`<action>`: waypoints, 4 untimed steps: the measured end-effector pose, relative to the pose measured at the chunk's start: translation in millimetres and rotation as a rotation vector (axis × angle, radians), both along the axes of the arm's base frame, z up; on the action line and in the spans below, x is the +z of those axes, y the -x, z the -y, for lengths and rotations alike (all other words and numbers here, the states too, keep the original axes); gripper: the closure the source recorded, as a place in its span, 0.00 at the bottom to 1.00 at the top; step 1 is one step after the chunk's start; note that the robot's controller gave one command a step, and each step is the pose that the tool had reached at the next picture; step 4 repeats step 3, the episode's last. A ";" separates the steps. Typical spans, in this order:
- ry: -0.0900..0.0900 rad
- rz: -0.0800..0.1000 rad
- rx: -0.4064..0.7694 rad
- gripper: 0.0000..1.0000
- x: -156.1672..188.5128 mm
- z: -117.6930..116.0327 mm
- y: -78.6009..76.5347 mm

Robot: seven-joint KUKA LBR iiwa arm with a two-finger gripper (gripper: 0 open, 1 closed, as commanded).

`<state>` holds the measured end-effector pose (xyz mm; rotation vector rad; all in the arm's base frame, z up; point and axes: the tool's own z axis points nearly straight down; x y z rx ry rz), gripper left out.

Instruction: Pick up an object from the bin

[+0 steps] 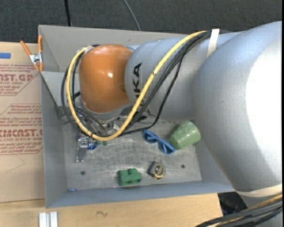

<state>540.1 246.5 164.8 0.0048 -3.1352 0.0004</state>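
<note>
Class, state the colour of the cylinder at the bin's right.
Light green: the cylinder, in the camera view.

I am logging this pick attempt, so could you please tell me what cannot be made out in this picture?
Hand, camera view: largely hidden under the orange wrist cover and cables.
Small blue thing beside it: too small and half covered to identify.
Bin, far and right floor: hidden by the arm.
Round dark thing beside the green block: too small to name.

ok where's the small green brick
In the camera view the green brick lies low on the bin floor, just left of a small round dark object.
</note>
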 end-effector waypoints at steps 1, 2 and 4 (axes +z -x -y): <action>-0.002 0.009 0.187 0.00 -90.3 56.2 -44.0; -0.004 0.007 0.191 1.00 -87.2 53.2 -43.3; -0.003 0.015 0.599 1.00 56.2 52.5 -32.7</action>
